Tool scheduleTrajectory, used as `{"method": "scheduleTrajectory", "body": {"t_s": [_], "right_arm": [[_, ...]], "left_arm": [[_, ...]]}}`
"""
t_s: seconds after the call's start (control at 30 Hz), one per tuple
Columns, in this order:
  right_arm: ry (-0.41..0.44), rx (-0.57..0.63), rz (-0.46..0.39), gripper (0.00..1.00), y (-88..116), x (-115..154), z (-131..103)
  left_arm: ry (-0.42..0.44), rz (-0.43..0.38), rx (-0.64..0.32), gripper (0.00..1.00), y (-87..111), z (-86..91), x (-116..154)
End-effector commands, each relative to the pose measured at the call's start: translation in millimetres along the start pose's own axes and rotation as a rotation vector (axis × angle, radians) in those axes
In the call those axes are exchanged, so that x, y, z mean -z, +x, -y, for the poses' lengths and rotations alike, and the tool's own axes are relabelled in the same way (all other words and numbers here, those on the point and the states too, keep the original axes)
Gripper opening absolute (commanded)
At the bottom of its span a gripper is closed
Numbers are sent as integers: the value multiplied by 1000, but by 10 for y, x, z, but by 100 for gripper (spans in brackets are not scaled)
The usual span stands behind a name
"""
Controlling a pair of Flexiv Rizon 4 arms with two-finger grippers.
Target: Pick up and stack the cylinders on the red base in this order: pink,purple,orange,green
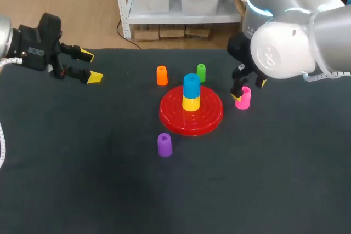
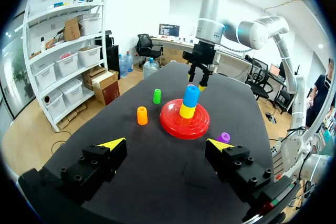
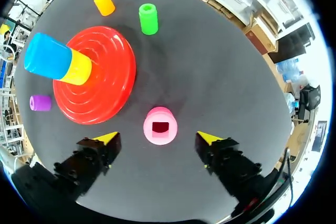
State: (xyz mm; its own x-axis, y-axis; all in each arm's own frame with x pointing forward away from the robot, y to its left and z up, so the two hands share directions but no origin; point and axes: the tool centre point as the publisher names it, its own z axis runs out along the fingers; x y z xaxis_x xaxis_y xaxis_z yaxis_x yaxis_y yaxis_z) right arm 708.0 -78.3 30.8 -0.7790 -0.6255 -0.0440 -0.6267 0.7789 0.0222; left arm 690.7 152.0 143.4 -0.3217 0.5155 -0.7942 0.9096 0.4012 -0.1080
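my right gripper [image 3: 157,138] is wide open, the pink plastic cylinder [image 3: 160,125] upright between its fingers, just beside the red ribbed disc base [image 3: 107,85]. risk: an off-centre close tips it, or placing knocks the yellow-and-blue stack [image 3: 63,64].

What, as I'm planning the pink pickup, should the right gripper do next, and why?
Probably lower the right gripper straight down: the upright pink plastic cylinder sits centred below its open yellow-tipped fingers, which do not touch it yet.
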Motion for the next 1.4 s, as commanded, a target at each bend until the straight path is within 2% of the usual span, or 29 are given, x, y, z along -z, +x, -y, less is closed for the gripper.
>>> {"method": "scheduleTrajectory", "body": {"t_s": [0.03, 0.13, 0.27, 0.6, 0.87, 1.03, 1.17, 1.23, 1.27, 1.3, 1.33, 1.37, 1.4], "right_arm": [[-1, -1, 2, 72, -13, -3, 2], [-1, -8, 2, 60, -24, -6, 5], [-2, -5, -2, 62, -25, -20, 15], [3, -9, -16, 53, -31, -54, 31], [5, 0, -16, 58, -58, -61, 23], [6, 5, -20, 55, -77, -67, 19], [5, 6, -25, 49, -85, -71, 20], [5, 7, -27, 43, -87, -77, 21], [1, 5, -27, 36, -86, -80, 20], [1, 5, -27, 27, -84, -83, 21], [1, 3, -27, 5, -82, -84, 20], [1, 1, -27, 0, -80, -86, 20], [-1, -2, -23, 0, -77, -80, 22]], "left_arm": [[0, 3, -2, 100, 11, -2, -4], [0, 3, -2, 100, 11, -2, -4], [0, 3, -2, 100, 11, -2, -4], [0, 3, -2, 100, 11, -2, -4], [0, 3, -2, 100, 11, -2, -4], [0, 3, -2, 100, 11, -2, -4], [0, 3, -2, 100, 11, -2, -4], [0, 3, -2, 100, 11, -2, -4], [0, 3, -2, 100, 11, -2, -4], [0, 3, -2, 100, 11, -2, -4], [0, 3, -2, 100, 11, -2, -4], [0, 3, -2, 100, 11, -2, -4], [0, 3, -2, 100, 11, -2, -4]]}}
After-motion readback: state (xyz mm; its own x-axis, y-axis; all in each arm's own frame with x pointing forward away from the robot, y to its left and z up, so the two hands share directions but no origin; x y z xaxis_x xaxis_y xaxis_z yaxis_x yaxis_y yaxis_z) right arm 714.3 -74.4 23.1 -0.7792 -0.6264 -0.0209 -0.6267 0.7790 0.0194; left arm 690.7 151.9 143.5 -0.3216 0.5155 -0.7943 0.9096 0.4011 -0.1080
